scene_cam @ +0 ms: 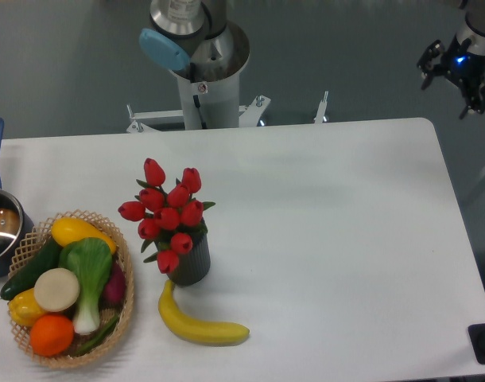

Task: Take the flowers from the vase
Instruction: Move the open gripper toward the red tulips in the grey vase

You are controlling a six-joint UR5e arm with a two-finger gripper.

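While the arm is raised off past the far right corner of the counter (322,207), its hand (459,70) hangs in the air well apart from everything on the surface; it is small and dark in this view, with a blue light showing on it, and I cannot tell whether its fingers are apart or together. The flowers (168,213) stand in the vase (192,263) on the left half of the counter, red buds bunched above the rim and leaning a little to the left, with a few green leaves showing among them. The vase is dark, ribbed and upright. Just in front of it lies a banana (198,325), its upper tip near the foot of the vase. To the left sits a wicker basket (125,263) filled with vegetables and fruit, among them an orange (52,335) and a green leafy stalk. At the left edge, a steel pot (1,229) with a blue handle touches or nearly touches the basket. The arm's base (204,72) stands behind the far edge of the counter.
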